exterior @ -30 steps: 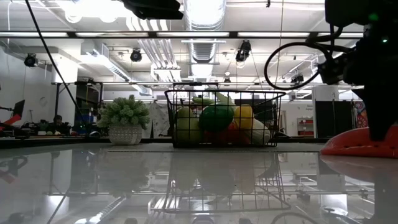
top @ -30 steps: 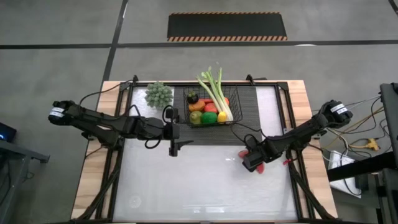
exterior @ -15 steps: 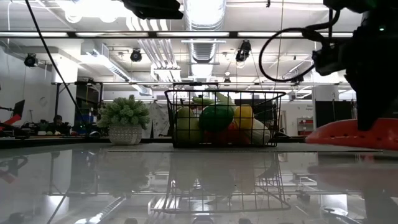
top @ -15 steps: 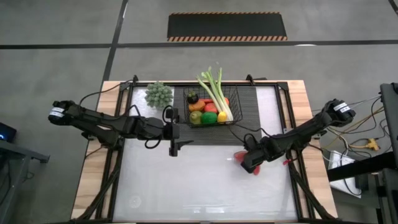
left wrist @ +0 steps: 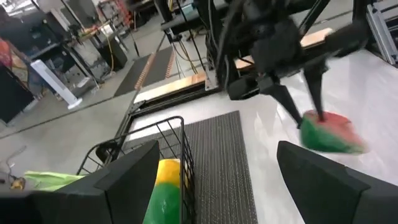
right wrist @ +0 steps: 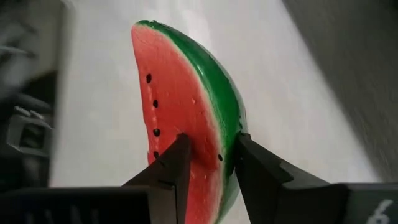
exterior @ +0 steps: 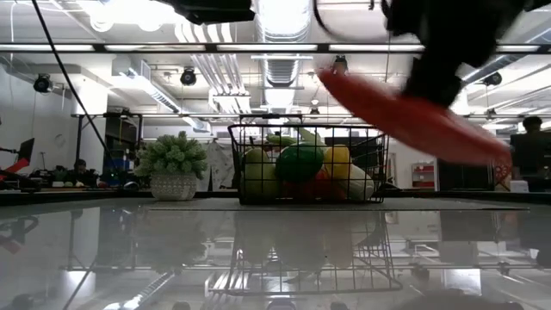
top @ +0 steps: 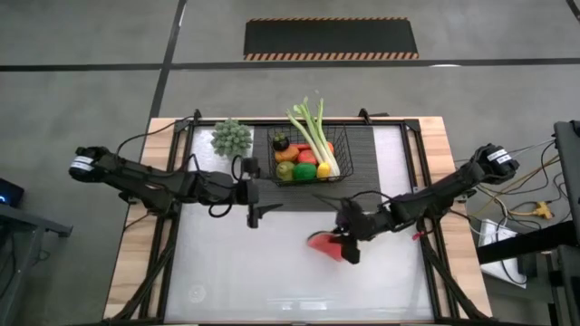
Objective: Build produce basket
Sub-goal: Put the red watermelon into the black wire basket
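Above the desk [top: 227, 272], the right gripper [right wrist: 208, 163] holds the watermelon slice [right wrist: 189, 115] clenched between its jaws, clear of the surface and well in front of the basket [top: 308, 156], which already holds celery [top: 313, 136] and other produce. Meanwhile, the left gripper [top: 256, 214] waits with jaws released beside the basket's left end.

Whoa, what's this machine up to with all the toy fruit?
It is filling a basket with toy produce. The right pincer is shut on a watermelon slice and holds it in the air above the white table, in front of the black wire basket. That basket already holds several pieces, including a long celery, a green apple and a lemon. The left pincer waits open beside the basket, holding nothing. A small potted plant stands near the basket.
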Robot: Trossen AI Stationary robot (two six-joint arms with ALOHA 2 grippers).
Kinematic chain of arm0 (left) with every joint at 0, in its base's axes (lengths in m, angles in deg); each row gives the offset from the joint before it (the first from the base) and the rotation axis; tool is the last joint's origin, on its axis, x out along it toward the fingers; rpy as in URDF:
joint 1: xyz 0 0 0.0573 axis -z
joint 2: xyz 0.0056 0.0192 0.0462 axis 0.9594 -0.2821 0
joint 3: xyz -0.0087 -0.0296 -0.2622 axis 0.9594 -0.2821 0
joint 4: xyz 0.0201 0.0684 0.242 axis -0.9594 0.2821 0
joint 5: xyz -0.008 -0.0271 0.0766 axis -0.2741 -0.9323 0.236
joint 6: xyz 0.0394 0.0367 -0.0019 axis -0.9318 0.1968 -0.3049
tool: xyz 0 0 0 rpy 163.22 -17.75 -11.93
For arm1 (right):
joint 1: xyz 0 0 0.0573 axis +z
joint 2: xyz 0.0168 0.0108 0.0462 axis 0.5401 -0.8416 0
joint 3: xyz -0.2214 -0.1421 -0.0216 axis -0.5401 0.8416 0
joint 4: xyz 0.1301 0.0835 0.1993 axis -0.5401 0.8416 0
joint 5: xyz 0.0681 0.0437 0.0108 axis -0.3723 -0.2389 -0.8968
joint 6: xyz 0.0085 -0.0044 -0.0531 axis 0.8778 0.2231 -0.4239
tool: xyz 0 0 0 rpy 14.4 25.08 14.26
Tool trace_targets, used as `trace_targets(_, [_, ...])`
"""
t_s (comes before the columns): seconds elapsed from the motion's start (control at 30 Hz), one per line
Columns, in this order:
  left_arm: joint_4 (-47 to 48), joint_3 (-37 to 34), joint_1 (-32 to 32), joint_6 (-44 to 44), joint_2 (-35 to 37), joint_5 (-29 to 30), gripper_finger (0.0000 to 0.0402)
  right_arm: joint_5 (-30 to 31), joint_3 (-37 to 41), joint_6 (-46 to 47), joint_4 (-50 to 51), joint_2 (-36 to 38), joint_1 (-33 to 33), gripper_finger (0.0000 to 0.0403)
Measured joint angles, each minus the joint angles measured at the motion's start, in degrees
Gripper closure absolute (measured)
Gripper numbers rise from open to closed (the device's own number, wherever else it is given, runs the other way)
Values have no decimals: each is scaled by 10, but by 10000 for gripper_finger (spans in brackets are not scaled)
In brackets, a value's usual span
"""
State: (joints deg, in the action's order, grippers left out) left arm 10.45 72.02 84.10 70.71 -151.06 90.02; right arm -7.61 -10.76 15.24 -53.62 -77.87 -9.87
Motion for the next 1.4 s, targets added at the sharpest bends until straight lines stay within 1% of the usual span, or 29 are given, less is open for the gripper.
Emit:
trace_targets(0.07, [-23, -15, 0, -7, 6, 0, 95, 0, 0, -77, -80, 0, -12, 303])
trace_targets(0.13, [-70, -29, 0, -26, 13, 0, 95, 0, -1, -144, -150, 0, -30, 303])
trace_targets(0.17, [-94, -35, 0, -39, 16, 0, 95, 0, -2, -174, -174, 0, -41, 303])
trace_targets(0.23, [-136, -43, 0, -66, 26, 0, 95, 11, -16, -216, -181, 3, -68, 303])
trace_targets(0.43, [-208, -74, 0, -109, 56, 0, 95, 144, -78, -277, -169, 4, -133, 303])
trace_targets(0.57, [-223, -98, 0, -121, 77, 1, 95, 259, -107, -300, -171, 0, -168, 303])
trace_targets(0.67, [-236, -115, 0, -121, 95, 2, 95, 316, -116, -313, -198, -14, -199, 303])
trace_targets(0.87, [-238, -127, 0, -121, 123, 3, 95, 316, -116, -322, -256, -69, -265, 303])
trace_targets(1.03, [-234, -133, 0, -125, 129, 6, 95, 316, -145, -311, -249, -127, -311, 303])
trace_targets(1.17, [-235, -134, 0, -127, 129, 7, 95, 315, -193, -308, -198, -181, -334, 303])
trace_targets(1.4, [-234, -138, 0, -136, 133, 17, 95, 322, -302, -265, -36, -257, -350, 303])
